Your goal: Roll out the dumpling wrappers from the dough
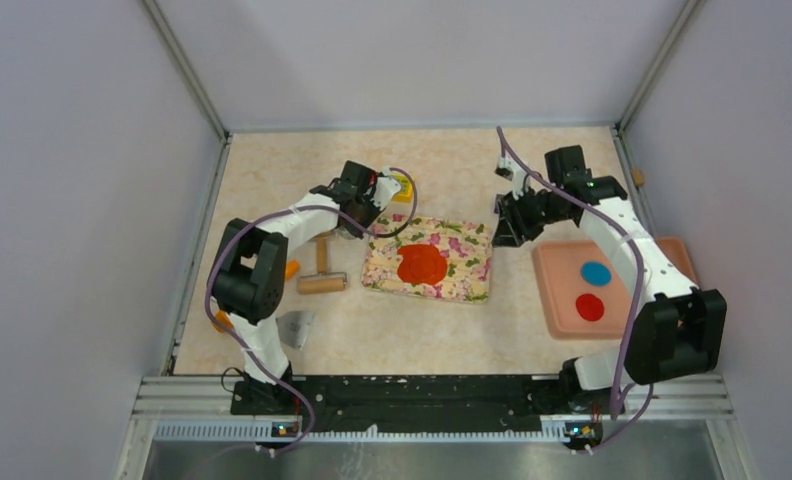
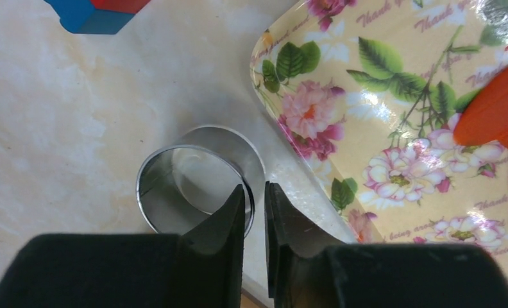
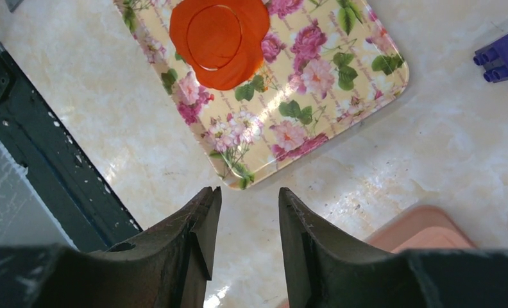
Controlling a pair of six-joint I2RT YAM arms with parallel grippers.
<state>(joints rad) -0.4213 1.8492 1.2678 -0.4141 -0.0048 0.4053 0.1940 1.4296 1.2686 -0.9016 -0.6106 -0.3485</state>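
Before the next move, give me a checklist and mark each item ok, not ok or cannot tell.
1. Dough flat on the floral tray: ok.
2. Metal ring off the dough, on the table: ok.
3. Cut circle lifted out of the dough: not ok, it sits in it.
4. Left fingers free of the ring: cannot tell, they straddle its wall.
5. Right fingers open, empty: ok.
6. Room on the pink tray: ok.
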